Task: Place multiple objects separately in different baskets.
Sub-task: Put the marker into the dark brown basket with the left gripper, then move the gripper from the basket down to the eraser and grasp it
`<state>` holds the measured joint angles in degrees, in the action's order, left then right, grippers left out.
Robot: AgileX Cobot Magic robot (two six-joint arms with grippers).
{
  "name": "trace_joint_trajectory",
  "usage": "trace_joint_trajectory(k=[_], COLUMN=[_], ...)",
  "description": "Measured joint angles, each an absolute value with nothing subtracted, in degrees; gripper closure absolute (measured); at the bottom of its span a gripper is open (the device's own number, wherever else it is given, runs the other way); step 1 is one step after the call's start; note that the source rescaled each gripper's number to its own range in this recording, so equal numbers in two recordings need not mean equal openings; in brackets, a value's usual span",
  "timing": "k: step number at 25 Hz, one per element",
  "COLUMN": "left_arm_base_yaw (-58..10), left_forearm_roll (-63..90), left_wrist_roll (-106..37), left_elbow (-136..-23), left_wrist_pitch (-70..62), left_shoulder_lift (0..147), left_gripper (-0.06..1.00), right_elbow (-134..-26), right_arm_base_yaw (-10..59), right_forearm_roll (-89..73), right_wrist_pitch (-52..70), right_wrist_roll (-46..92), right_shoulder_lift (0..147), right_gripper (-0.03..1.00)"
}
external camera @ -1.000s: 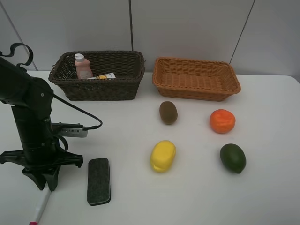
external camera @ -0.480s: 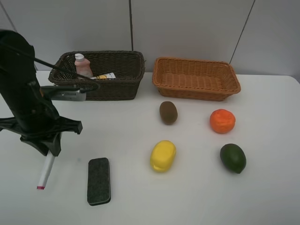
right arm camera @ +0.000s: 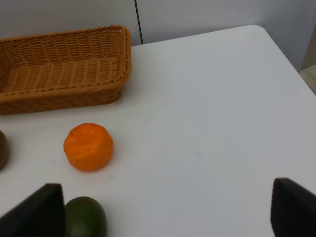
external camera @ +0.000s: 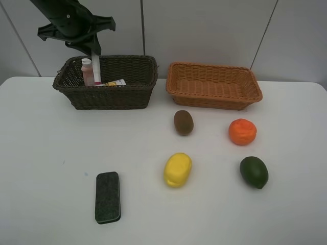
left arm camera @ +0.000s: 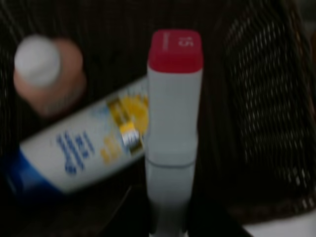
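Above the dark brown rectangular woven wicker basket [external camera: 104,94], the left claw [external camera: 94,50] is closed on the plain end of a white-and-red plastic marker [external camera: 96,69]. The marker hangs upright with its red cap pointing down into the basket's left end. Inside the basket, just beside the marker, stand a small pink bottle with a white cap [external camera: 88,72] and a white bottle with a blue cap [left arm camera: 84,148], the latter lying on its side. The marker looks light and stiff, with a smooth barrel that is likely to slip. A pinch across the barrel well behind the cap appears the surest hold, and a low release should keep it from knocking the bottles. Well apart from that basket, over the white worktop [external camera: 51,127], the right claw [right arm camera: 170,210] is spread wide and empty, near a round orange [right arm camera: 88,146] and a dark green avocado [right arm camera: 85,217].
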<state>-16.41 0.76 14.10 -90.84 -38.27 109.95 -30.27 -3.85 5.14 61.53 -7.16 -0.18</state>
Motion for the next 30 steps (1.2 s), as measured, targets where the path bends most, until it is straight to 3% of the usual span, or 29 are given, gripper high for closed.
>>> trace_joint_trajectory(k=[7, 9, 11, 13, 15, 19, 26, 30], left_arm_base_yaw=[-16.20, -16.20, -16.20, -16.20, -16.20, -16.20, -16.28, -18.04], left_forearm_roll=[-6.88, -7.36, -7.84, -7.96, -8.54, -8.52, 3.89, 9.08], left_wrist_roll=[12.84, 14.30, 15.77, 16.06, 16.12, 16.54, 17.13, 17.13], left_elbow=[-107.74, -109.34, -109.73, -110.00, -110.10, -110.52, -117.57, -117.12], left_wrist_pitch=[-37.64, -39.56, -41.49, -42.37, -42.95, -46.26, -67.70, -68.67], left_shoulder_lift=[124.19, 125.85, 126.20, 126.20, 126.20, 126.20, 126.13, 123.83], left_gripper=[0.91, 0.77, 0.52, 0.35, 0.27, 0.25, 0.25, 0.25], right_elbow=[-30.27, -30.27, -30.27, -30.27, -30.27, -30.27, -30.27, -30.27], right_arm_base_yaw=[-3.85, -3.85, -3.85, -3.85, -3.85, -3.85, -3.85, -3.85], right_forearm_roll=[5.14, 5.14, 5.14, 5.14, 5.14, 5.14, 5.14, 5.14], right_wrist_pitch=[61.53, 61.53, 61.53, 61.53, 61.53, 61.53, 61.53, 61.53], right_wrist_roll=[-7.16, -7.16, -7.16, -7.16, -7.16, -7.16, -7.16, -7.16], right_shoulder_lift=[-0.18, -0.18, -0.18, -0.18, -0.18, -0.18, -0.18, -0.18], right_gripper=[0.01, 0.01, 0.01, 0.01, 0.01, 0.01, 0.01, 0.01])
